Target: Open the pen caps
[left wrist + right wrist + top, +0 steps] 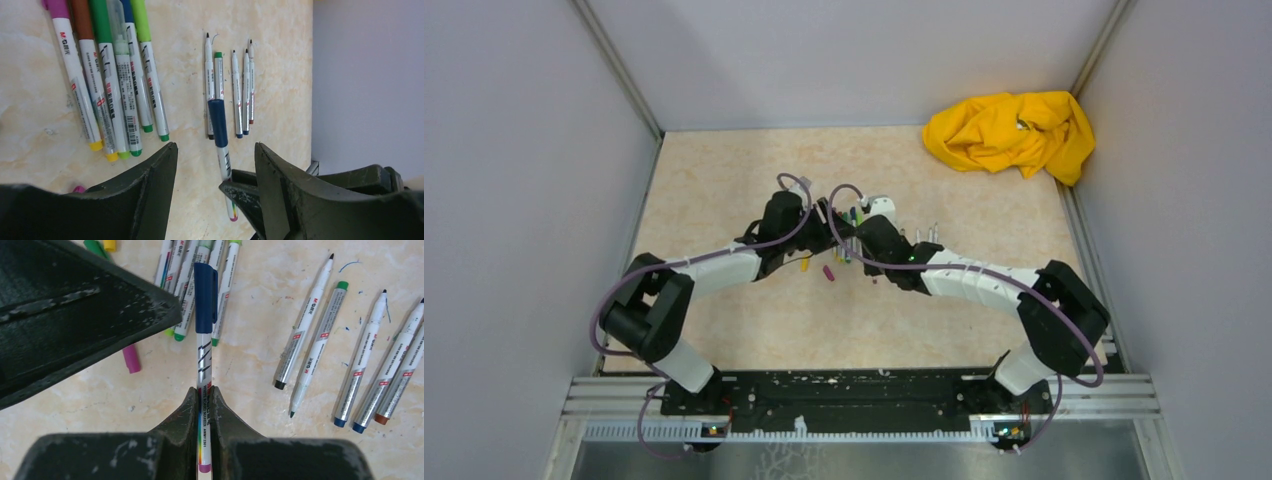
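Dark blue is the cap [205, 297] on the pen [202, 365] that the right gripper [202, 392] has squeezed tight by its white barrel, low in the right wrist view, with the cap end poking out free. I think it is held that way so the other arm can get at the cap. The left gripper [215, 146] is spread wide with nothing in it. In the left wrist view it has one finger on each side of the pen, level with the bottom of the blue cap. It looks ready to close and pull, but it is not touching yet. On the table [40, 130] the pens are sorted. The capped pens [112, 85] lie in a bunch at the upper left of that view, and the bare-tipped pens [235, 90] lie in a row in the middle (a tidy way to know which are done). A loose magenta cap [131, 358] lies left of centre in the right wrist view, and a yellow cap [110, 244] sits at the top edge. The barrels carry the M&G logo [65, 36], and the held pen has small print that seems to read "WHITE BOARD MARKER". I think about half the job is left, since a whole bunch has caps on.
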`<state>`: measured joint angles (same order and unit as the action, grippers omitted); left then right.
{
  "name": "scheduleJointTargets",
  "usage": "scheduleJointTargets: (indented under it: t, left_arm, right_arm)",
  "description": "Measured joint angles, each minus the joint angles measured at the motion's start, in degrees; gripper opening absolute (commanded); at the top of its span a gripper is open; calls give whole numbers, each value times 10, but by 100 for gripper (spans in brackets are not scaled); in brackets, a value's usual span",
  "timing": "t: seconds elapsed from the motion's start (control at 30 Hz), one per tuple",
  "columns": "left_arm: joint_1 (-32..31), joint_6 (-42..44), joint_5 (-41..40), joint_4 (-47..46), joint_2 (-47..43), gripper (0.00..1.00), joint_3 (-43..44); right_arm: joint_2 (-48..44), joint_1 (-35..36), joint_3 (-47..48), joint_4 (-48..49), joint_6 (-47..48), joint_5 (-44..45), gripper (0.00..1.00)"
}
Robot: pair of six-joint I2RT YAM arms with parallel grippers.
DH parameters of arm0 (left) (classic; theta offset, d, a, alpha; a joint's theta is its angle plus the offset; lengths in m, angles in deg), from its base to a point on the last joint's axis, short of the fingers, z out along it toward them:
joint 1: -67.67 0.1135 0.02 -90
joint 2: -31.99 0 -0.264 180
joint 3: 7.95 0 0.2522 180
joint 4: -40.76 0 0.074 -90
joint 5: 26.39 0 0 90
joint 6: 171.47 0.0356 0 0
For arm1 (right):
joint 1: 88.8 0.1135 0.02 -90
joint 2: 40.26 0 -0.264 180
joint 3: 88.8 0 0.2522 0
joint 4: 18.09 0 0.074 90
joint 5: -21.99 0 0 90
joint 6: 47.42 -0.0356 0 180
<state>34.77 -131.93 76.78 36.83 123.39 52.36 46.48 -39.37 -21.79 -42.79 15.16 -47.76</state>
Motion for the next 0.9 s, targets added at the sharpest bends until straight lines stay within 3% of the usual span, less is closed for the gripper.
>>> scheduleJointTargets:
  t: [0.53, 0.9]
  left_arm:
    - [-8, -31, 3, -21, 32, 62, 6]
    - [-8, -42, 3, -21, 32, 50, 6]
  right_arm:
    - [-4, 37, -8, 15, -18, -4, 0]
    - [-4, 52, -8, 15, -22, -2, 0]
